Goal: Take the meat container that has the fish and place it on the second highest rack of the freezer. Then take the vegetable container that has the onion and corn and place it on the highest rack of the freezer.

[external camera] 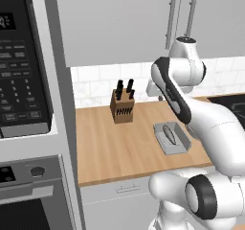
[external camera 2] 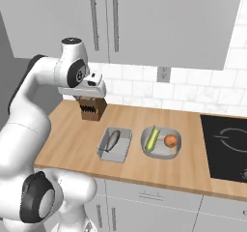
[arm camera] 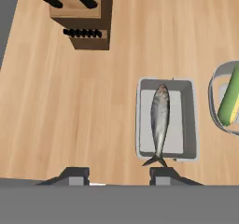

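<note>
My gripper hangs with jaws spread above the wooden counter, the fish in its grey tray just ahead.

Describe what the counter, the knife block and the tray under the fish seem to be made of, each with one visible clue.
Counter: looks like pale wood, matt, with faint lengthwise grain. Knife block: darker brown wood, going by its colour and slotted faces, with black handles sticking out. Tray under the fish: plain grey and smooth, perhaps plastic or metal; the flat rendering leaves that open.
</note>
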You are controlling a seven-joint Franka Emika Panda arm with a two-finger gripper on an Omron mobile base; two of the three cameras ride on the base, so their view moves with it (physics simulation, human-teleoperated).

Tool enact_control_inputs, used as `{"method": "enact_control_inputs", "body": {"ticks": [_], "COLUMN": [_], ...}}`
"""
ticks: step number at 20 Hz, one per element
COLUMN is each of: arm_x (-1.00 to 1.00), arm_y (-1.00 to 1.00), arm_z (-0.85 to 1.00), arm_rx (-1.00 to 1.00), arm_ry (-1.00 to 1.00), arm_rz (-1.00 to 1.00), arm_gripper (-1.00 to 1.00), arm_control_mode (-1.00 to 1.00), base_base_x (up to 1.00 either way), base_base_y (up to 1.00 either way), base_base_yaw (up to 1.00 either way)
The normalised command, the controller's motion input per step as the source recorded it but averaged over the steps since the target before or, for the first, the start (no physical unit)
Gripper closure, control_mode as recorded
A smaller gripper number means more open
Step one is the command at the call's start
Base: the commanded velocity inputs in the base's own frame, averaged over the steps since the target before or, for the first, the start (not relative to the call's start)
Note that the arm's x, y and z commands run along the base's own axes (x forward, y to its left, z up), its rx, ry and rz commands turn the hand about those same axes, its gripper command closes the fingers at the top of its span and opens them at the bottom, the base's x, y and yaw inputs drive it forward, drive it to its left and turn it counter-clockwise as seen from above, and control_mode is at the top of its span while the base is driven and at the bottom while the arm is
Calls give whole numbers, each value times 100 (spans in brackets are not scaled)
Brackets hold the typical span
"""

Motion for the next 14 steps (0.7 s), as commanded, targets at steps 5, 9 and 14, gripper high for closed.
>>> {"method": "enact_control_inputs", "body": {"ticks": [5,9,14], "arm_x": [-36,-92,-60], "arm_y": [-3,-8,-14], "arm_z": [-10,-44,-65], "arm_rx": [2,17,14], "arm_ry": [0,7,27], "arm_rz": [-7,-46,-69], "arm_gripper": [-100,-100,-100], "arm_control_mode": [-100,-100,-100], "base_base_x": [0,0,0], "base_base_y": [0,0,0], "base_base_yaw": [0,0,0]}}
